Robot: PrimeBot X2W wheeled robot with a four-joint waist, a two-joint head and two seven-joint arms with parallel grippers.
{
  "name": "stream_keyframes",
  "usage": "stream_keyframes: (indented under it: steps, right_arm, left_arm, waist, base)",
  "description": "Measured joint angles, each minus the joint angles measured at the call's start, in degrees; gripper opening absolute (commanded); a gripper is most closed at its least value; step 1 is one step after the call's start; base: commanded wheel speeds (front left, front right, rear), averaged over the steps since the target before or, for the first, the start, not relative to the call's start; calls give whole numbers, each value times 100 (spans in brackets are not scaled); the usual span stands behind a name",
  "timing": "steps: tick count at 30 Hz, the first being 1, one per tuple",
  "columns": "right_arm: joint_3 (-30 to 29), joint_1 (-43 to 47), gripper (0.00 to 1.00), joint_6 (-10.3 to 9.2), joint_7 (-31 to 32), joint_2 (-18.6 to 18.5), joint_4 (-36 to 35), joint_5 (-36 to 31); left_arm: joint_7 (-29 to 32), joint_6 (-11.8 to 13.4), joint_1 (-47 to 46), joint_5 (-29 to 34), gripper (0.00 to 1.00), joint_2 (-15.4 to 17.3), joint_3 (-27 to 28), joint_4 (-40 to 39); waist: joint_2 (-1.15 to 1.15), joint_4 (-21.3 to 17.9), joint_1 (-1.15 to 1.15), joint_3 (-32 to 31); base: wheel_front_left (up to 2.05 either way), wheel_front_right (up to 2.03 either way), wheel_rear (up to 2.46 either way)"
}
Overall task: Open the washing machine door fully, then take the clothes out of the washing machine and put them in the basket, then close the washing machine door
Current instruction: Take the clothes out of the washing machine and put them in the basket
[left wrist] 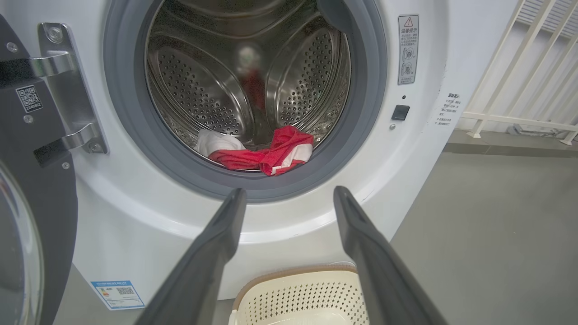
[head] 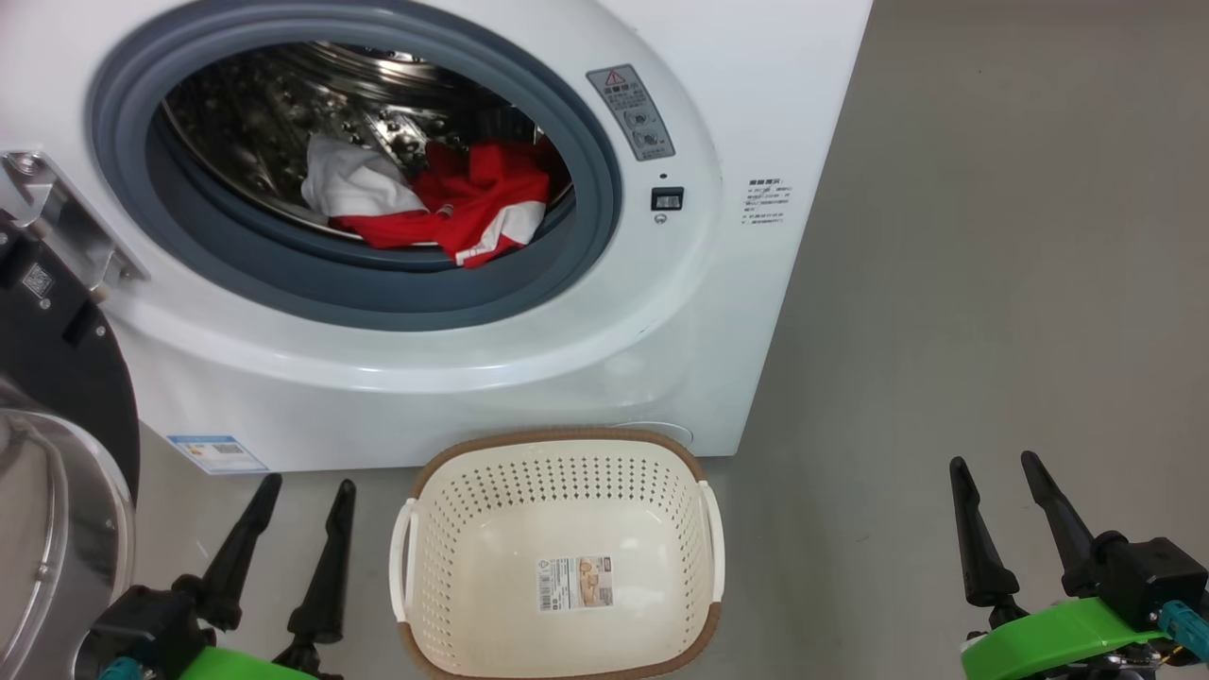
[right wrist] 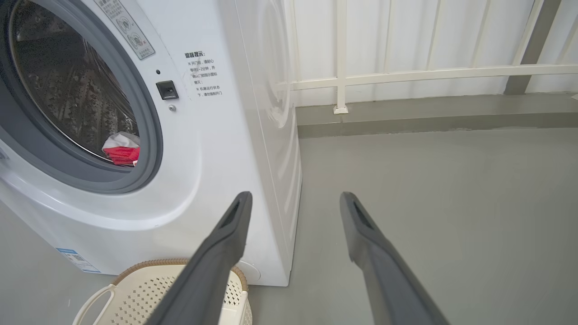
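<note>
The white washing machine [head: 756, 113] stands ahead with its drum exposed. Its black-rimmed washing machine door [head: 57, 397] is swung out to the left on a steel hinge. Red and white clothes [head: 444, 208] lie at the front bottom of the drum, also seen as clothes [left wrist: 266, 155] and clothes [right wrist: 121, 149]. The cream basket [head: 557, 453] sits on the floor right below the drum mouth and holds no garments. My left gripper [head: 307, 489] is open, low on the basket's left. My right gripper [head: 996, 467] is open, well to the right over bare floor.
Grey floor [head: 992, 236] stretches right of the machine. A white railing [right wrist: 406, 72] and wall run behind it. A blue label [head: 217, 453] sits low on the machine front. The door's glass bowl [head: 47, 548] bulges close to my left arm.
</note>
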Motion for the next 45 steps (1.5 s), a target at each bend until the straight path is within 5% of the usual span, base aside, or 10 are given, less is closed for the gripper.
stream_keyframes:
  steps: [14,27,38,45]
  right_arm:
    - [45,-169,100,0,0,0,-36,44]
    - [190,-821,100,0,0,-8,-141,146]
    - [283,-1310,100,0,-1,-16,-240,296]
    - [393,-1499,100,0,-1,-19,-279,345]
  left_arm:
    - [0,0,-929,-32,100,-22,-181,648]
    - [0,0,-3471,-114,100,199,-1274,2574]
    - [99,0,-5679,-809,100,298,-2160,4406]
    - [175,0,-6457,-1063,100,315,-2794,4882]
  waist:
    - [0,-24,0,352]
    - [0,-172,0,1250]
    - [0,-420,0,2112]
    - [0,-570,0,2500]
  base:
    - [0,0,0]
    - [0,0,0]
    - [0,0,0]
    - [0,0,0]
